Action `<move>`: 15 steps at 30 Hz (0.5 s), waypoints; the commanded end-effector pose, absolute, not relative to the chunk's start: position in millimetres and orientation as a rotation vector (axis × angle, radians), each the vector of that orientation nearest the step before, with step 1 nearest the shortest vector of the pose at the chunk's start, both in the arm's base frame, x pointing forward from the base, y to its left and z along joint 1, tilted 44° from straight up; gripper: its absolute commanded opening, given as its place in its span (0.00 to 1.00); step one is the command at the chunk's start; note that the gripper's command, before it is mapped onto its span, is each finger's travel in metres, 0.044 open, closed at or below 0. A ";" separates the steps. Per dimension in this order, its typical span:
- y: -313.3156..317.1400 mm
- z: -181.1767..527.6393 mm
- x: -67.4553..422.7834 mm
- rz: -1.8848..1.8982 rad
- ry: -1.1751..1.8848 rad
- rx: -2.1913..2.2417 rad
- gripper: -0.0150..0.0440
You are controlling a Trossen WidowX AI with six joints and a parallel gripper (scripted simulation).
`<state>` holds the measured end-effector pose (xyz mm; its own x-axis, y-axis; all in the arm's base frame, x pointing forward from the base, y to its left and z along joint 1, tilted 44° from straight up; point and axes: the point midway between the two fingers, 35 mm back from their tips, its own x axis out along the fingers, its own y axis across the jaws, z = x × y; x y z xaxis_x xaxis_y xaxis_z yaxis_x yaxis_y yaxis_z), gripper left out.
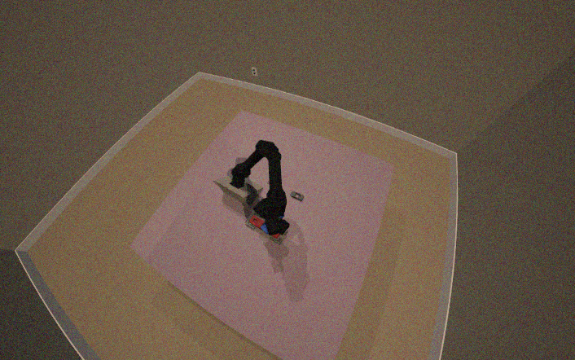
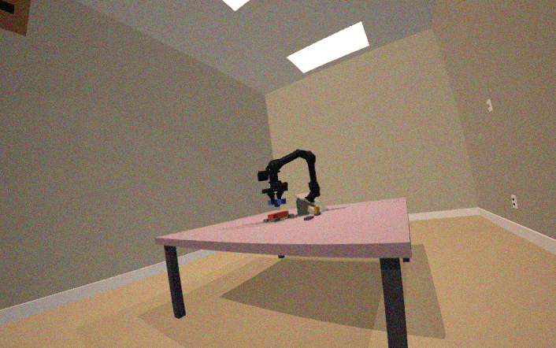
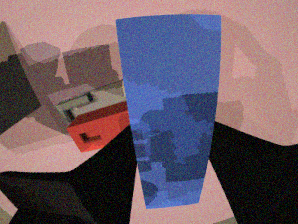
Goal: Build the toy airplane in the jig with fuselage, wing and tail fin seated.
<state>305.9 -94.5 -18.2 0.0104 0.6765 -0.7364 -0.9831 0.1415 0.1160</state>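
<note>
the end effector (image 3: 172, 196) is clamped half-open on the blue wing (image 3: 172, 96) — a stiff, light slab, best pinched across its long side edges near the middle.

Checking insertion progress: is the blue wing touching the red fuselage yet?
Apart. The exterior view shows the wing, held in the gripper, hanging above the fuselage with wall visible between them.

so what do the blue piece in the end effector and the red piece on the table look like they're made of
The flat blue wing piece held in the end effector looks like matte plastic: uniform colour, crisp straight edges, no shine. The red block-shaped fuselage in its grey jig looks the same, plain and dull. Painted wood can't be ruled out.
</note>
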 end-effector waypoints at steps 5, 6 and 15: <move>-107.5 -39.7 293.0 1.452 0.660 -0.623 0.25; -108.8 -42.2 291.5 1.459 0.647 -0.636 0.25; -110.6 -45.3 289.6 1.470 0.627 -0.655 0.52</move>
